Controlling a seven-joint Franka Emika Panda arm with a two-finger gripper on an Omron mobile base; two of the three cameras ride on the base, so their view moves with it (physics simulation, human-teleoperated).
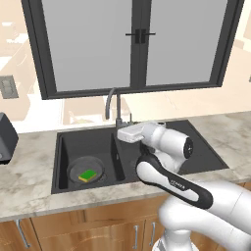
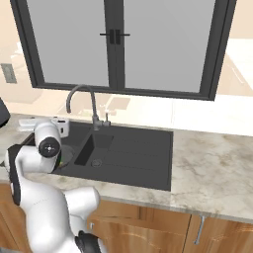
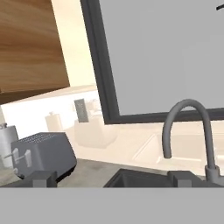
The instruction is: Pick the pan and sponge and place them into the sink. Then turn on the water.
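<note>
Pan (image 1: 86, 170) sits on the floor of the large basin, lower left of centre in the left base view, lying flat with its lighter rim visible all round. Resting inside it I see the sponge (image 1: 88, 175), green face up with a yellow edge showing toward the lower left. Both are within the black sink (image 1: 203, 147), which spans the middle of that frame; in the right base view the sink (image 2: 148, 163) occupies the centre, and my arm covers most of the large basin at left.

From the hand view I read the gripper (image 3: 112, 178) at the bottom edge: its two dark fingertips (image 3: 43, 177) stand well apart, with nothing between them. In the left base view the white hand is level above the divider between the basins, just below the base of the faucet (image 1: 112, 100). I cannot tell from any frame whether it touches the faucet.

The grey gooseneck faucet (image 3: 186, 127) fills the right of the hand view, spout curving down to the left. Its handle (image 2: 106, 119) appears as a small stub beside the stem, in the right base view.

A grey toaster (image 3: 41, 153) stands on the counter at lower left of the hand view. A dark-framed window (image 1: 135, 44) covers the upper part of both base views.
</note>
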